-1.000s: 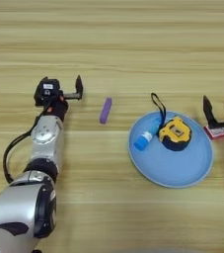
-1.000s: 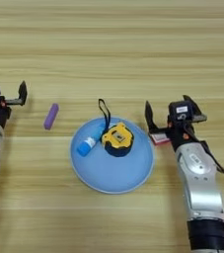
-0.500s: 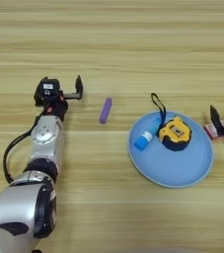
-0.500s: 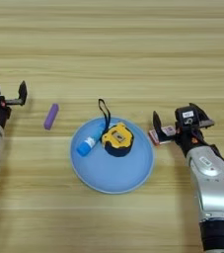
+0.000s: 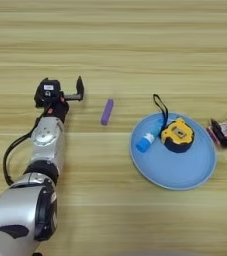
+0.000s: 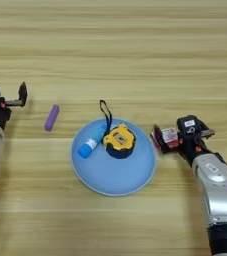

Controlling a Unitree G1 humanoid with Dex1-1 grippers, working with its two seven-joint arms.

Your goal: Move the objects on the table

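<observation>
A yellow-and-black tape measure [image 6: 119, 140] lies on a round blue plate [image 6: 110, 181], its black strap trailing over the far rim. A short purple bar [image 5: 107, 111] rests on the table [image 5: 115, 45] left of the plate. Just right of the plate sits a small red-and-white box [image 6: 169, 136], with my right gripper [image 6: 168, 138] open around it; one black finger is at its left side and the other is off to its right. My left gripper [image 5: 62, 86] is parked open at the far left, well clear of the purple bar.
A blue-and-white tube [image 5: 146, 141] lies on the plate beside the tape measure. My left forearm [image 5: 45, 150] stretches along the left side and my right forearm [image 6: 217, 185] along the right.
My right gripper has come down and nearer to me, and its wide-open fingers are now around the red-and-white box. The left arm and the other things have not moved.
</observation>
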